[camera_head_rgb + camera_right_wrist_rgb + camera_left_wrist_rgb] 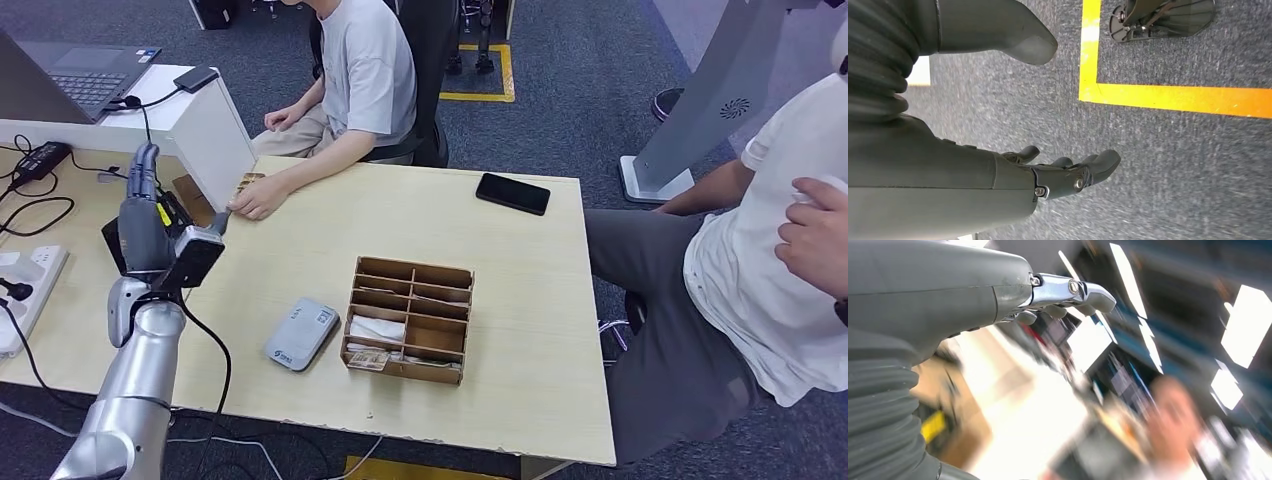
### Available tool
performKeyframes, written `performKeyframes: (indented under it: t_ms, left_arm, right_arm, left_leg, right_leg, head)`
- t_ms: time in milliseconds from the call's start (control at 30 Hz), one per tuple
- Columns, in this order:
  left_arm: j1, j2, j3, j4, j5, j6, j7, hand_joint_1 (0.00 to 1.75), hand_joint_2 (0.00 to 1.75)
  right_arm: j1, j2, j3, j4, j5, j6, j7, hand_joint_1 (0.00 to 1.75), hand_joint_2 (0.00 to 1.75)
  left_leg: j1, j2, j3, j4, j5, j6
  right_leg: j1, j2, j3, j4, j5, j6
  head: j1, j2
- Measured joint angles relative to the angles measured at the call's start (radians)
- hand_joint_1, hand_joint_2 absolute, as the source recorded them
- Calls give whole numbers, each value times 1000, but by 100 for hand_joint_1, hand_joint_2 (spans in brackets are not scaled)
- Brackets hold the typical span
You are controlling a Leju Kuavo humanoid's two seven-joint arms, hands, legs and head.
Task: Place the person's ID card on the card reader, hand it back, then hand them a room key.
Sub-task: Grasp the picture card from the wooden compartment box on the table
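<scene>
1 table [520, 300], light wood. Nearest on it: 1 grey card reader [301, 333], lying flat towards the front edge, and just beside it on its right 1 wooden divided box [409, 318] w/ several slots; white cards or paper sit in the front-left slots, 1 small brownish item at the front-left corner, too small to tell what.

1 left hand [141, 187], raised over the table's left end on the silver arm, fingers extended and pointing away from the robot. Nothing seen in it; the left wrist view is badly blurred but shows the fingers [1083, 292] stretched out w/ no object between them. So: open, empty.

1 right hand [1068, 172], hanging down over grey carpet by a yellow floor line [1168, 97], fingers loosely out, thumb apart, holding nothing.

Further back: 1 ID card [247, 183], tan, flat on the table's far-left corner, under the fingers of a seated person's hand [258, 197]. Card is beyond and to the right of the left hand, near but not touching, well apart from the reader.

Far side: 1 black phone [512, 193] near the far right edge. 2 people: 1 seated behind the table, 1 at the right side. 1 laptop [70, 75] on the desk far left.
</scene>
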Motion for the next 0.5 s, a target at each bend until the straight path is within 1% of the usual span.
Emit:
performKeyframes:
  t_ms: [67, 100, 200, 267, 367, 433, 500]
  left_arm:
    - [88, 18, -89, -105, -17, -102, 7, 0, 175]
    - [130, 30, -140, -159, -28, -135, 17, 0, 175]
    - [218, 72, -297, -300, -58, -174, 55, 0, 175]
    - [246, 93, -398, -368, -65, -188, 72, 0, 175]
    - [262, 122, -530, -444, -23, -223, 85, 0, 175]
    - [265, 141, -592, -481, 15, -245, 87, 0, 175]
    - [266, 158, -630, -507, 38, -257, 88, 0, 175]
  right_arm:
    - [2, 0, -13, 0, -14, -4, 6, 0, 175]
    - [3, -1, -20, 0, -21, -5, 7, 0, 175]
    - [7, -2, -40, 0, -34, -14, 3, 0, 175]
    - [7, -2, -51, 0, -42, -20, -6, 0, 175]
    - [6, -2, -65, 0, -50, -23, -17, 0, 175]
    - [6, -3, -72, 0, -50, -24, -19, 0, 175]
    - [6, -4, -77, 0, -50, -26, -18, 0, 175]
  left_leg:
    - [0, 1, 0, 0, 0, 0]
    - [0, 1, -1, 0, -1, 0]
    - [0, 0, -3, 0, -1, 1]
    - [0, 0, -3, 0, -1, 1]
    - [0, 0, -3, 0, -1, 1]
    - [0, 0, -3, 0, -1, 1]
    - [0, 0, -2, 0, -1, 0]
  right_leg:
    - [0, 1, -1, 0, 0, 0]
    - [0, 1, -1, 0, 0, 0]
    - [0, 0, -3, -1, -1, 1]
    - [0, -1, -3, -1, -1, 1]
    - [0, 0, -3, -1, 0, 1]
    - [0, 0, -3, -1, 0, 0]
    - [0, 0, -3, -1, 0, 0]
  head:
    - [0, 0]
    - [0, 0]
    - [0, 0]
    - [0, 0]
    - [0, 0]
    - [0, 0]
    - [0, 0]
